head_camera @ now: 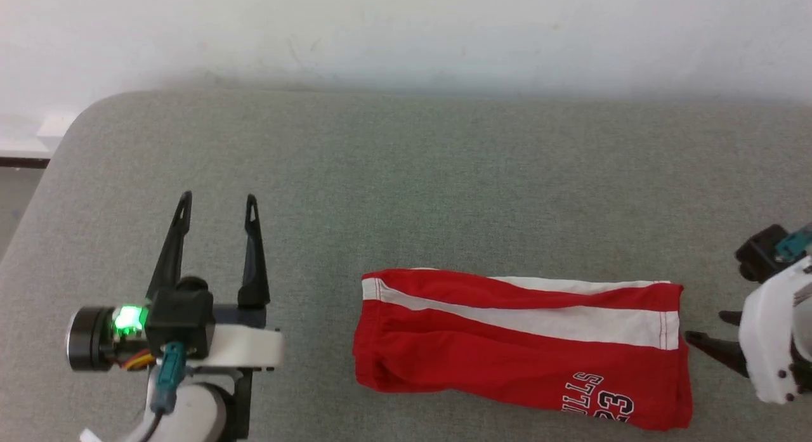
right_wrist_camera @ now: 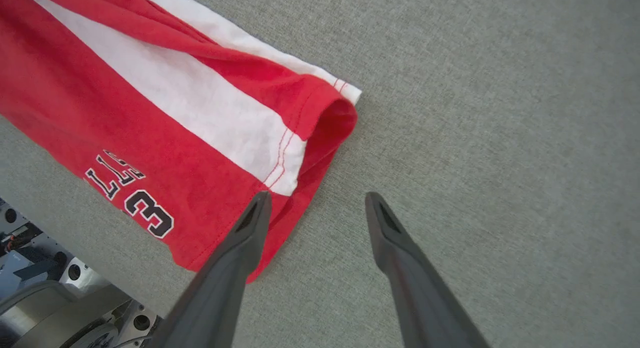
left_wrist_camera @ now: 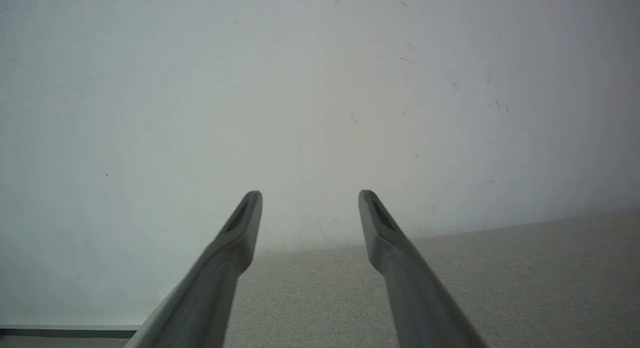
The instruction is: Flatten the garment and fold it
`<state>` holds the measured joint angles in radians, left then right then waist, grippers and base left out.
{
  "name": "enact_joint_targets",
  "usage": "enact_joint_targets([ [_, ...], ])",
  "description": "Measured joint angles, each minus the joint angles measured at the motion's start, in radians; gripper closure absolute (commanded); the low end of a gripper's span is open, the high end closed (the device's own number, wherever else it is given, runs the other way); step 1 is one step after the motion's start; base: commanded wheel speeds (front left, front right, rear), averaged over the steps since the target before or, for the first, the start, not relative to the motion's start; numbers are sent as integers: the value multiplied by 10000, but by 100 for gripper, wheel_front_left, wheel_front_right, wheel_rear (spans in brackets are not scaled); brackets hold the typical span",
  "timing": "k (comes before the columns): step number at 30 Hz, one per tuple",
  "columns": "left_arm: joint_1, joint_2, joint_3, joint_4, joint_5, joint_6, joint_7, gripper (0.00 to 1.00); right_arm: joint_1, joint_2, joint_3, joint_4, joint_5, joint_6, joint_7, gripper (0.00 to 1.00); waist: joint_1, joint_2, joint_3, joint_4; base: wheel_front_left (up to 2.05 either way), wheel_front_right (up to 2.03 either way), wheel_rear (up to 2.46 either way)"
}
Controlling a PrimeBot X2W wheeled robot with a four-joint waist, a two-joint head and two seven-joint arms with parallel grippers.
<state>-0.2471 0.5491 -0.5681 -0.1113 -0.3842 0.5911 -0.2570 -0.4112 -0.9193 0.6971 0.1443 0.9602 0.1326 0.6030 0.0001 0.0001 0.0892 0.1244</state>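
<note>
Head view, red garment point(head_camera: 507, 340) on table point(head_camera: 444, 175), left gripper point(head_camera: 219, 201), right gripper point(head_camera: 705, 326) both spread wide.

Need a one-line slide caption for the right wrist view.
Open right claw poised at the leg hem of the white-striped red shorts lying on the grey surface.

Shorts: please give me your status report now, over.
Left gripper open, empty, away from shorts. Right gripper open, at their edge. Shorts lie folded lengthwise on table. No obstacle seen.
</note>
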Motion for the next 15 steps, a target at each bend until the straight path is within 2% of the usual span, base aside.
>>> enact_joint_targets([
  [4,653,-560,704,-73,790,-113,0,0,198,951,-512,694,-374,-2,234,0,0,0,188,91,0,0,0],
  [10,1220,-1511,1484,148,1615,-731,0,0,439,2322,-945,1988,-1103,-6,351,0,0,0,438,255,0,0,0],
  [15,1458,-2217,1885,594,2251,-1367,0,0,529,2708,-1172,2391,-1235,-12,100,0,-1,0,567,371,0,0,0],
])
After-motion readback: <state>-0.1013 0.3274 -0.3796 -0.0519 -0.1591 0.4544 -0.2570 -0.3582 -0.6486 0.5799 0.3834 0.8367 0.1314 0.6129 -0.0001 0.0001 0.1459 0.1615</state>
